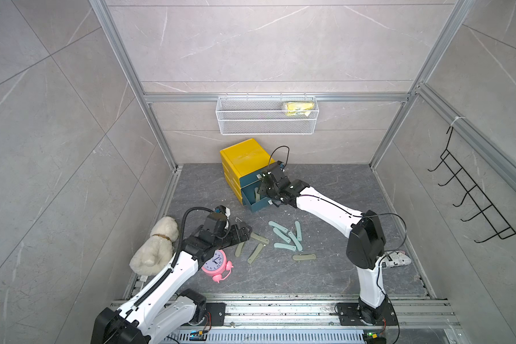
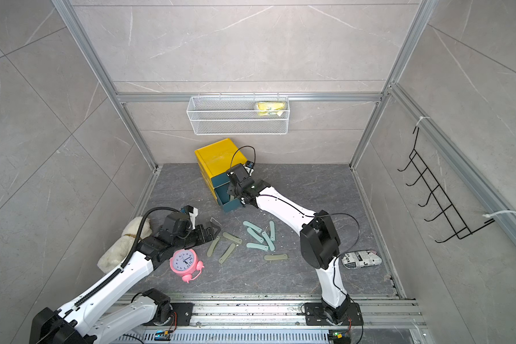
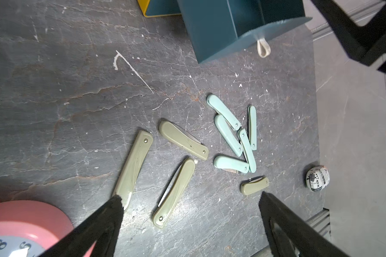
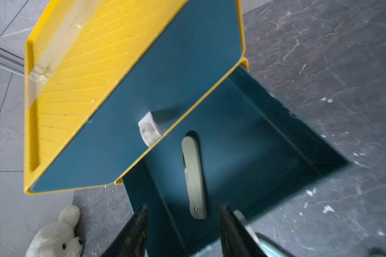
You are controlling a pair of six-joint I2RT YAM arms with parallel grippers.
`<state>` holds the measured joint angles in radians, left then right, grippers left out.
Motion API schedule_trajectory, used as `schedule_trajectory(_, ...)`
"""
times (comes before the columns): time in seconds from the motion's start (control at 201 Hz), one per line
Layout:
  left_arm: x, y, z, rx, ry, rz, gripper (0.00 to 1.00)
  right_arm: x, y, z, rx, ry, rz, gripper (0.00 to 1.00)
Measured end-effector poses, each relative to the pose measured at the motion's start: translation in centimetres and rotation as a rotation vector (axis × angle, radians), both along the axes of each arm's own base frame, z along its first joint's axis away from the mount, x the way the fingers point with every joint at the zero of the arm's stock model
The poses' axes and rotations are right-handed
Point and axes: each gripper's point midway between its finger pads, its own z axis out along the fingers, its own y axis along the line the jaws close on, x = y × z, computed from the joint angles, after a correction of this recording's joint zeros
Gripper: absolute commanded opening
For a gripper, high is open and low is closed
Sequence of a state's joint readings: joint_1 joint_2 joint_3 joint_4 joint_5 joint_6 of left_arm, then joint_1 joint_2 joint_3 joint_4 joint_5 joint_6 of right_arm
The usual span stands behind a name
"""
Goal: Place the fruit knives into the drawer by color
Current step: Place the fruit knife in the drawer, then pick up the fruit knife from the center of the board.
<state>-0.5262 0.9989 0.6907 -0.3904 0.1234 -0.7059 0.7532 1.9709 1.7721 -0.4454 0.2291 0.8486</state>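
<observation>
Grey surface (image 1: pixel 325 277) — right claw (image 4: pixel 184 208) spread over open drawer (image 4: pixel 265 133), olive knife (image 4: pixel 193 173) lying loose inside; left claw (image 3: pixel 190 195) gaped, poised for other olive knives (image 3: pixel 183 140).

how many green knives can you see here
5. Three green knives lie on the table beside the left gripper, one apart by the teal knives. The fifth lies in the open drawer. A shut drawer may hide more.

A white plush toy (image 1: pixel 155 247) lies beside a pink alarm clock (image 2: pixel 183 261). A white wire mesh basket (image 1: pixel 265 125) on the back wall holds a yellow packet (image 1: pixel 298 107). A black hook rack (image 1: pixel 471 193) hangs on a side wall.
</observation>
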Motion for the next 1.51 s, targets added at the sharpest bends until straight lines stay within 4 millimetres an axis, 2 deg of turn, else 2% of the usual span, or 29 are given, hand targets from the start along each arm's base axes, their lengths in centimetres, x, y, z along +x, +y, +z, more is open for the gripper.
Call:
schedule_trajectory(0.124, -0.3, -1.4, -0.6, 0.060, 0.011, -0.053, 0.94, -2.8, -1.9, 1.6, 0.015, -0.018, 0.013, 0.51)
schedule_trajectory(0.204, -0.8, -2.3, -1.6, 0.123, 0.035, -0.096, 0.92, -4.9, -3.2, 1.8, 0.017, -0.020, 0.024, 0.51)
schedule_trajectory(0.289, -1.5, -4.0, -2.9, 0.207, 0.061, -0.168, 0.88, -6.8, -4.6, 1.1, 0.007, -0.010, 0.030, 0.51)
schedule_trajectory(0.383, -2.2, -5.6, -4.9, 0.274, 0.098, -0.235, 0.85, -8.8, -6.6, -0.7, -0.025, 0.018, 0.027, 0.51)
schedule_trajectory(0.468, -2.4, -5.7, -7.0, 0.330, 0.144, -0.260, 0.79, -10.2, -8.2, -1.9, -0.049, 0.035, 0.019, 0.51)
schedule_trajectory(0.567, -2.6, -5.7, -9.2, 0.393, 0.199, -0.286, 0.74, -11.3, -9.5, -2.2, -0.057, 0.036, 0.014, 0.51)
schedule_trajectory(0.757, -3.0, -6.5, -11.1, 0.484, 0.220, -0.338, 0.67, -12.0, -10.5, -1.3, -0.039, 0.014, 0.000, 0.52)
schedule_trajectory(0.906, -3.0, -6.8, -11.9, 0.550, 0.222, -0.358, 0.58, -12.3, -11.0, -2.1, -0.044, 0.030, -0.010, 0.52)
schedule_trajectory(0.99, -3.0, -6.6, -12.4, 0.589, 0.224, -0.358, 0.56, -12.3, -11.1, -2.3, -0.047, 0.034, -0.013, 0.52)
schedule_trajectory(1.16, -2.9, -6.6, -12.5, 0.659, 0.204, -0.361, 0.57, -12.2, -11.3, -2.2, -0.045, 0.032, -0.019, 0.52)
schedule_trajectory(1.508, -2.7, -8.2, -12.4, 0.734, 0.151, -0.389, 0.39, -11.9, -11.7, -2.1, -0.040, 0.031, -0.033, 0.52)
